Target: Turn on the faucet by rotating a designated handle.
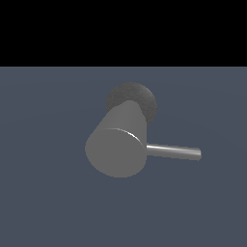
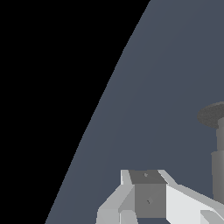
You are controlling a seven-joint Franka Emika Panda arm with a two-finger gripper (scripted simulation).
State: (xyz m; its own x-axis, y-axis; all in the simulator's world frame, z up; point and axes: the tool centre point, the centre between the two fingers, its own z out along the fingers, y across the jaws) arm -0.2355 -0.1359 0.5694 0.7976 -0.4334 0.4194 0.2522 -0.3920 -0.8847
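Surfaces: metal faucet, matt tabletop, glossy white gripper.
Faucet (image 1: 118,144) body is smooth grey metal with a bright glint on the end rim; its base is darker, duller, faintly grainy. Handle (image 1: 173,152) is polished metal rod. Tabletop (image 1: 43,193) flat matt blue-grey. Gripper (image 2: 148,205) looks like smooth white plastic.

Blue-grey floor (image 1: 43,207) under the faucet (image 1: 118,144)

Faucet (image 1: 118,144) stands on floor (image 1: 43,193); handle (image 1: 173,151) projects from its side toward the exterior view's right.
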